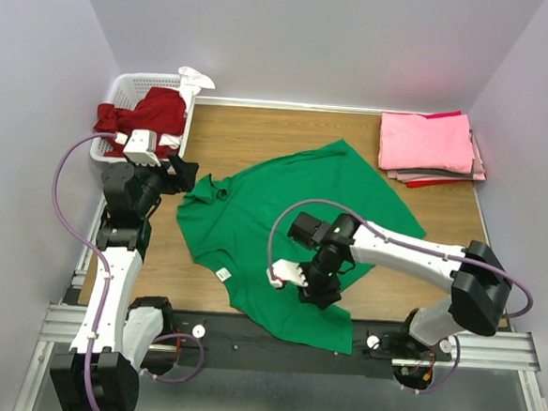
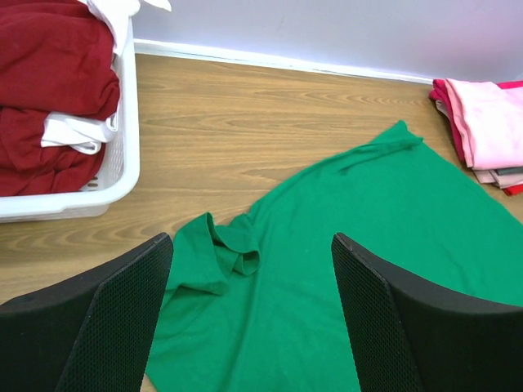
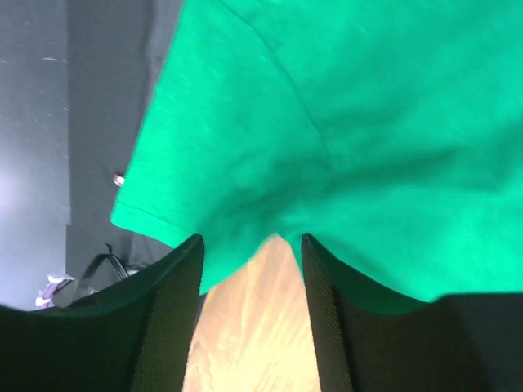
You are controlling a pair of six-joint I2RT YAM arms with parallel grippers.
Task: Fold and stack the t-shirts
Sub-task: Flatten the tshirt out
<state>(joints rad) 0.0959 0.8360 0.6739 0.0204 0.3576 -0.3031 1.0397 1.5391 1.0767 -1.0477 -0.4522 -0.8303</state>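
The bright green t-shirt [image 1: 283,216] lies spread and rumpled across the middle of the wooden table, its white tag [image 1: 222,274] near the left front. Over its near hem stands my right gripper [image 1: 320,293], jaws apart; in the right wrist view the green t-shirt [image 3: 343,122] edge rests at the tips of the right gripper [image 3: 251,237] with bare wood between the fingers. My left gripper [image 1: 184,173] hangs open above the shirt's bunched left sleeve [image 2: 225,253]. A dark red t-shirt [image 1: 153,112] fills the basket. Folded pink t-shirts [image 1: 427,141] are stacked back right.
The white slotted basket [image 1: 122,87] sits at the back left corner, a white cloth [image 1: 194,76] draped on its rim. The pink stack [image 2: 490,122] rests against the right wall. The black front rail [image 1: 246,331] runs under the shirt's hanging hem.
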